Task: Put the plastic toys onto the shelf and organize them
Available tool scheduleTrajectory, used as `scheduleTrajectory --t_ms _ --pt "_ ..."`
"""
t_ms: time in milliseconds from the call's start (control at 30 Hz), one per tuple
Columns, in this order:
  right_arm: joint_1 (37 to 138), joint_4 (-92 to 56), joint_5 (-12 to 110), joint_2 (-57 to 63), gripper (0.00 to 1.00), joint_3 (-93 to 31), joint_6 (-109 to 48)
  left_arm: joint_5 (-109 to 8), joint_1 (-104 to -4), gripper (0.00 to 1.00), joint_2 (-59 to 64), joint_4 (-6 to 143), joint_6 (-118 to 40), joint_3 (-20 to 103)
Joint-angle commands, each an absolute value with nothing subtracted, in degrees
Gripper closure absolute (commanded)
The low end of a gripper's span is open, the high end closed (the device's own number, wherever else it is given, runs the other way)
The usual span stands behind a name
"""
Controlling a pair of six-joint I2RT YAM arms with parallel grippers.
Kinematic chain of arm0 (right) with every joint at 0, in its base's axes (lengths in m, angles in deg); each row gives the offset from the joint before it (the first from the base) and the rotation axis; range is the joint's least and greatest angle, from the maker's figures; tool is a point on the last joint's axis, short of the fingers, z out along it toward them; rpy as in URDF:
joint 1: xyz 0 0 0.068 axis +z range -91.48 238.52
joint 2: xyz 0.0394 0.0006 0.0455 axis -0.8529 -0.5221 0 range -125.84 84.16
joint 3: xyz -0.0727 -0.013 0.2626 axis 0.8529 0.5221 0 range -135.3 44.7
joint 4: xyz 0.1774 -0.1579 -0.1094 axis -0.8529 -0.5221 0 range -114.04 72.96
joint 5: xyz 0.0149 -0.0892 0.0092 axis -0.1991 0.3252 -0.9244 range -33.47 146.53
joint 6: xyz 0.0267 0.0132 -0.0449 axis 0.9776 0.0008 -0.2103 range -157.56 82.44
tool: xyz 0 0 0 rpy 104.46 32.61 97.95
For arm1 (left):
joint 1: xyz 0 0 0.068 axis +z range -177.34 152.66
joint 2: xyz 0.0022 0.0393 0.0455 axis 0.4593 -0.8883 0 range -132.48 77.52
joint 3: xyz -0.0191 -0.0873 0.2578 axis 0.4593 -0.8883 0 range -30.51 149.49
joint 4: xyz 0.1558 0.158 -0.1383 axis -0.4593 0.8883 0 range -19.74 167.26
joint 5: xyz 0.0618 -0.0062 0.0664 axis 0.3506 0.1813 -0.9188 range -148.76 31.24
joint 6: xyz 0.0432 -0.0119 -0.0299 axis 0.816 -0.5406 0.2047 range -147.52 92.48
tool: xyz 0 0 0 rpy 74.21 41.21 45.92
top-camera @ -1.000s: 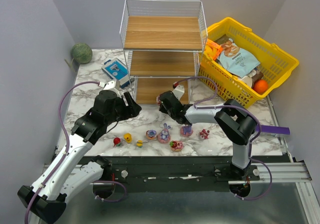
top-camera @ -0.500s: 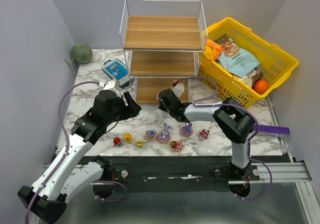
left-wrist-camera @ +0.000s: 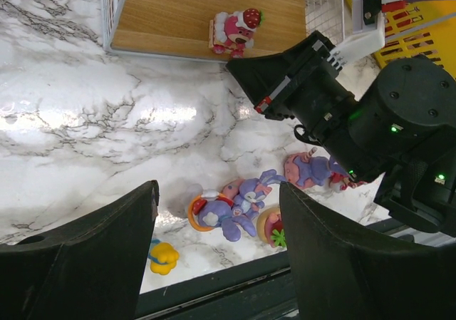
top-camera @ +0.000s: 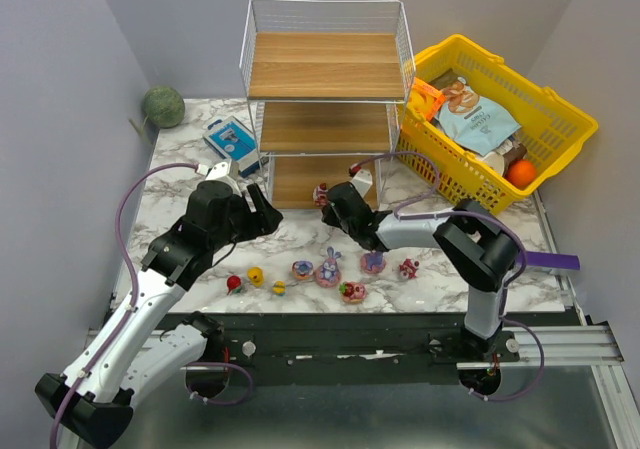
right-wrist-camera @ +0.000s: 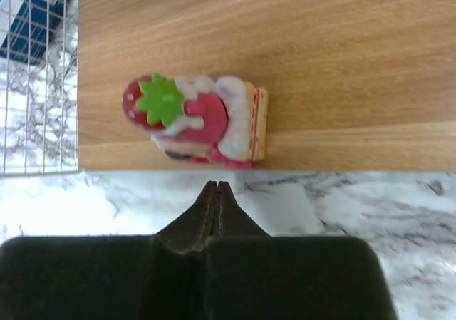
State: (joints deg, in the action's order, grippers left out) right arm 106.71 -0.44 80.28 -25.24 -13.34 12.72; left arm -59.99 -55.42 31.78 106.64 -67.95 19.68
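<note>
One cake toy (right-wrist-camera: 196,120) on shelf (right-wrist-camera: 335,49), long axis along front edge.

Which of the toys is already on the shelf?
The strawberry-topped cake toy, at the front edge of the bottom board of the shelf, just beyond the shut right pincer. The other toys lie on the table.

Strawberry-topped cake toy (right-wrist-camera: 196,124) at front edge of bottom board of wire shelf (top-camera: 325,64), seemingly eight other toys (top-camera: 328,267) scattered nearby
</note>
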Motion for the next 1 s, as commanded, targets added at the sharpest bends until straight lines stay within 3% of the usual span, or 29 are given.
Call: scheduleTrajectory --t_ms 0,233,367,500,633,800,967 --pt "106.07 3.08 75.97 -18.16 0.99 -9.71 12.27 -57.46 -54.94 0.22 33.13 106.2 -67.87 19.94" --pt "106.25 1.07 72.27 -7.52 0.99 -5.57 11.49 -57.0 -54.94 0.2 33.75 106.03 -67.95 19.15" --pt "106.43 -12.07 70.95 -2.77 0.95 -7.93 11.31 -56.91 -54.94 0.17 33.75 105.76 -67.95 18.88" --pt "106.51 -21.85 68.5 2.76 0.78 -6.64 8.85 -56.74 -54.94 0.14 33.75 105.24 -67.08 18.79" --pt "106.69 -20.73 56.99 11.02 0.58 -1.1 -5.08 -56.82 -54.94 0.11 33.14 104.27 -65.41 18.79" --pt "109.06 -25.73 52.58 19.91 0.35 2.86 -11.63 -56.39 -54.94 0.08 32.08 102.16 -64.26 18.53" --pt "114.4 -26.27 53.63 19.57 0.25 5.24 -16.29 -56.03 -54.94 0.01 30.41 101.63 -63.74 18.71"
